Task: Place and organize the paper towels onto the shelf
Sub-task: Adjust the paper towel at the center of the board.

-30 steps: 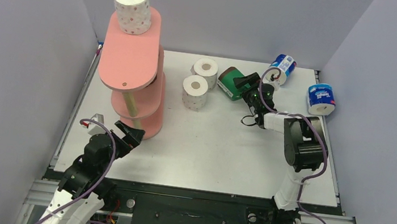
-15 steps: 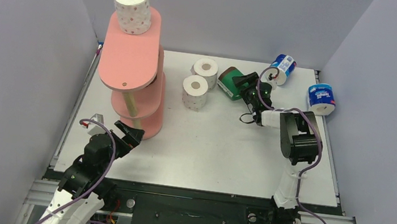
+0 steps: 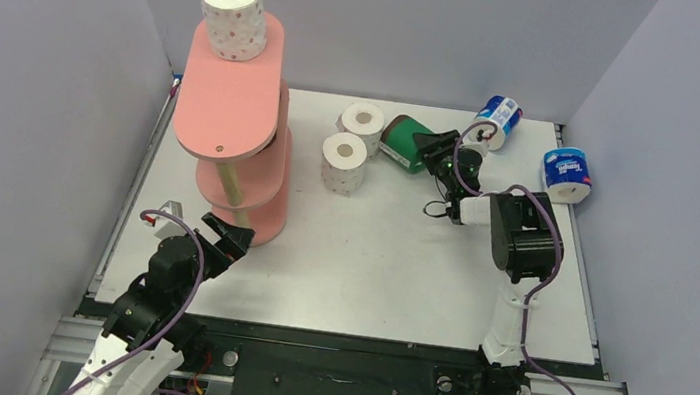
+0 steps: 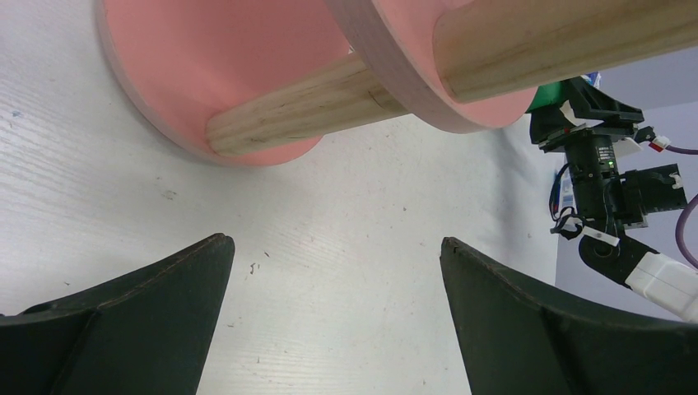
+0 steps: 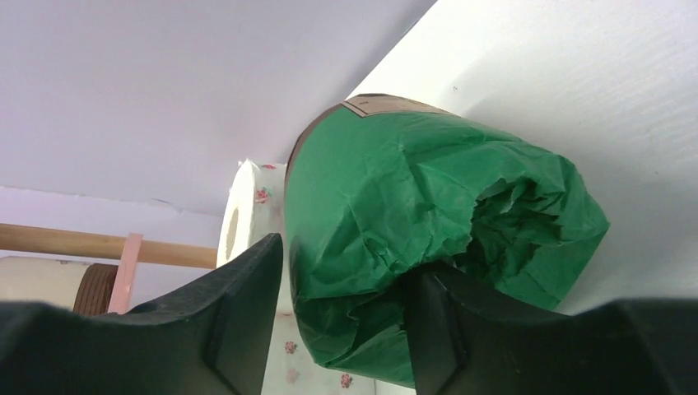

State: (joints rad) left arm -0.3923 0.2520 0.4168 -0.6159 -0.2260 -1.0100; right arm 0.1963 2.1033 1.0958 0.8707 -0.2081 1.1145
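Green-wrapped roll (image 3: 403,144) lies on its side at the far middle of the worktop (image 3: 368,260), long axis pointing at the right pincer (image 3: 430,147) — one finger looks tucked into the core, not yet clenched. Left pincer (image 4: 333,309) gapes, empty, by the shelf (image 3: 233,93) — well apart.

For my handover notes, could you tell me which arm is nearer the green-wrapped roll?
Right: the right gripper is at the green-wrapped roll; the left gripper sits by the shelf.
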